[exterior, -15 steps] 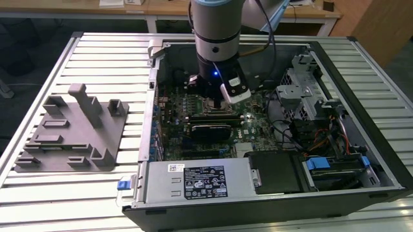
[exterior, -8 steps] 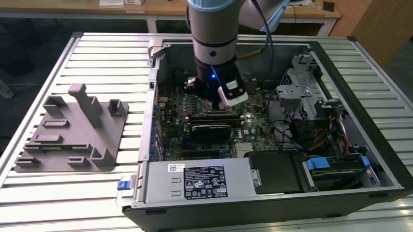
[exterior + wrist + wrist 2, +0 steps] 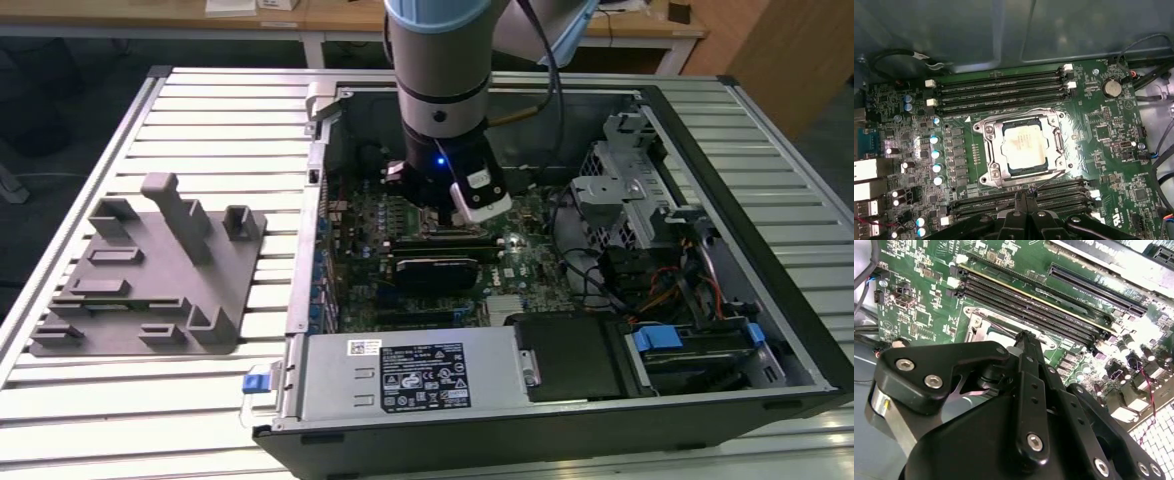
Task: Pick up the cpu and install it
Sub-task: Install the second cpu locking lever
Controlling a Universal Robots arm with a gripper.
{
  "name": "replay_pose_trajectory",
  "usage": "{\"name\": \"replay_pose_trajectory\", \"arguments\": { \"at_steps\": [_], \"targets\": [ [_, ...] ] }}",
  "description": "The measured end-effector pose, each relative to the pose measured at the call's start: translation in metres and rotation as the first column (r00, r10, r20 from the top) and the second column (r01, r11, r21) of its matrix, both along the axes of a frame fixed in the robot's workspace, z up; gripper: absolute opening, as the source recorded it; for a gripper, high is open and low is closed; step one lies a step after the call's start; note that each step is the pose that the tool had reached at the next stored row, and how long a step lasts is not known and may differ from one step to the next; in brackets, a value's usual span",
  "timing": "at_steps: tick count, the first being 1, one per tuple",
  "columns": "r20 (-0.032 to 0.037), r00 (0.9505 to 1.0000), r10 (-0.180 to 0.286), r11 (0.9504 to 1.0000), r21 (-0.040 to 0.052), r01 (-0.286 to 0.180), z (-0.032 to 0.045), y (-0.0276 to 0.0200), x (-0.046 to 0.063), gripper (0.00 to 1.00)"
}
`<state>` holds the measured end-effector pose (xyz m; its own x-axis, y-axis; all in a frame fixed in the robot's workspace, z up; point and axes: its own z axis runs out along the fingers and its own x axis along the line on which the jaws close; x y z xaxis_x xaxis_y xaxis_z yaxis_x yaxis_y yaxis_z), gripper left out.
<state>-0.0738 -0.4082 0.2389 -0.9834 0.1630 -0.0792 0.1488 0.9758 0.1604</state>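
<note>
Inside the open case [image 3: 747, 330], on the slatted table [image 3: 200, 110], the arm [image 3: 441, 70] reaches straight down over the motherboard [image 3: 1104, 130]. The cpu [image 3: 1024, 144] lies flat in its socket [image 3: 988, 150], silvery top up, framed by the metal bracket; memory slots [image 3: 1004, 87] run along one side of the socket and more slots [image 3: 1064, 195] along the other.

The gripper [image 3: 1026, 192] hangs just above the socket's edge, beside the cpu and seemingly not touching it. In the first wrist view its fingertips [image 3: 1021, 197] meet in a narrow point with nothing between them; in the second wrist view the black fingers [image 3: 1029, 355] also sit pressed together over the socket rim, so the gripper looks closed and empty, though the tips are partly hidden there.

At the exterior view's left, a grey fixture [image 3: 147, 280] stands on the table, well apart from the case. A power supply [image 3: 400, 375] sits at the case's near edge, with a drive cage [image 3: 627, 190] toward the exterior view's right.
</note>
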Motion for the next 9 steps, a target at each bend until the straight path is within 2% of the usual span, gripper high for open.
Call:
{"name": "replay_pose_trajectory", "arguments": {
  "at_steps": [7,9],
  "targets": [
    [0.0002,1.0000,0.000,1.0000,0.0005,0.000,-0.0044,-0.0002,-0.0007,0.11],
    [0.0005,1.0000,0.000,1.0000,0.0065,0.000,-0.0058,-0.0005,-0.0011,0.11]
  ]
}}
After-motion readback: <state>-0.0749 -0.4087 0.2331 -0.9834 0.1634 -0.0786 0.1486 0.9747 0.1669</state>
